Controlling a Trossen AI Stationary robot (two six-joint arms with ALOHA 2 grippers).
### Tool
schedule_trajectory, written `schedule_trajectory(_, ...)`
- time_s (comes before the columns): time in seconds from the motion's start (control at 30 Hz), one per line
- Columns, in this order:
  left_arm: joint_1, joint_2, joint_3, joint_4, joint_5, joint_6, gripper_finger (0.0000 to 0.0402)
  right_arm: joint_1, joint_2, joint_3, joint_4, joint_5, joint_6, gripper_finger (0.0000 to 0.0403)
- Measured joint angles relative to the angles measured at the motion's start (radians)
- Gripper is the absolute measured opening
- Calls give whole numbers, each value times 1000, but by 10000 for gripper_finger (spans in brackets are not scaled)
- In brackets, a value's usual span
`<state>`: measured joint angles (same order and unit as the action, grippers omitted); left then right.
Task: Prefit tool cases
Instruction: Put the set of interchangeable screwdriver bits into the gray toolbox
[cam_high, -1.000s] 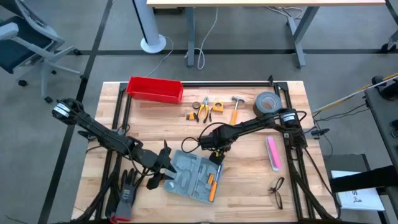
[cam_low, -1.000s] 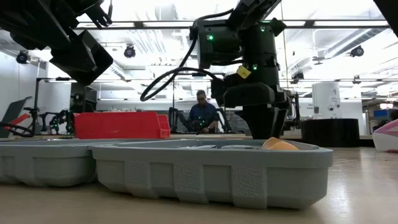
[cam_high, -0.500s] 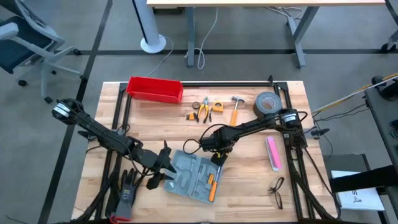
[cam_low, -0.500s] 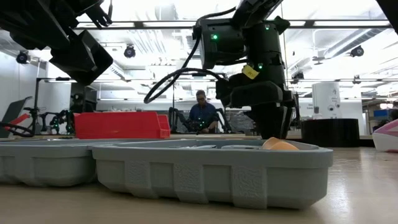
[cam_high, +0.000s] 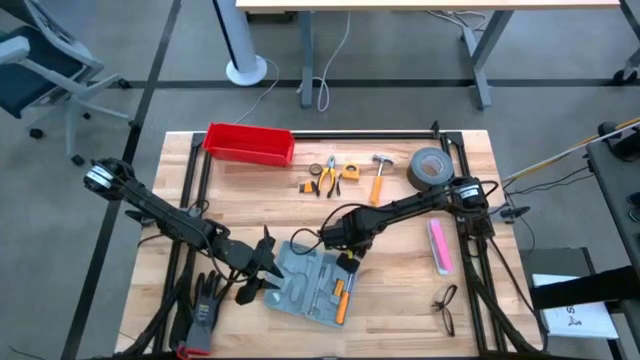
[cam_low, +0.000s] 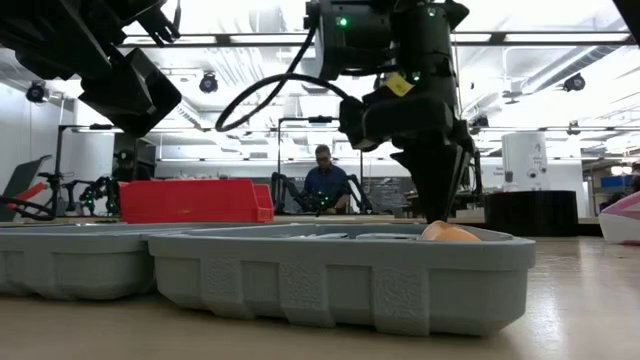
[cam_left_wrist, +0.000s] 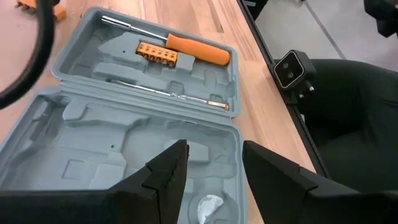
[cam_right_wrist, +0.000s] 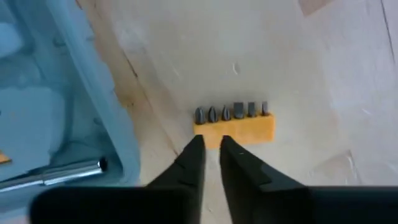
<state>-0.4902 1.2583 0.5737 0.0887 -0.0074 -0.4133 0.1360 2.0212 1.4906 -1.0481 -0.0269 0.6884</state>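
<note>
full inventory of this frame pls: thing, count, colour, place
tool case: 1, grey-blue, open, table front centre
screwdriver: 1, orange handle, in case
bit holder: 1, orange, on table beside case
red bin: 1, back left
hammer: 1, orange handle, back centre
tape roll: 1, grey, back right
glasses: 1, dark, front right
person: 1, in room behind
left gripper: open, over case
right gripper: at bit holder

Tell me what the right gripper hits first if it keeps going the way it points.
Probably the yellow bit holder, lying on the table straight ahead of the right gripper.
</note>
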Motion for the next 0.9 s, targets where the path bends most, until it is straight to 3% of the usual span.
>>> schedule_trajectory(0.1,0,0,0,0,0,0,162,3,-3,1,1,-1,7,4)
schedule_trajectory(0.2,0,0,0,0,0,0,162,9,-8,8,2,-8,-47,15)
schedule_trajectory(0.6,0,0,0,1,-1,-47,162,8,-19,14,-50,-17,-650,163)
schedule_trajectory(0.9,0,0,0,8,-1,-78,162,-3,-10,9,-39,3,-984,219)
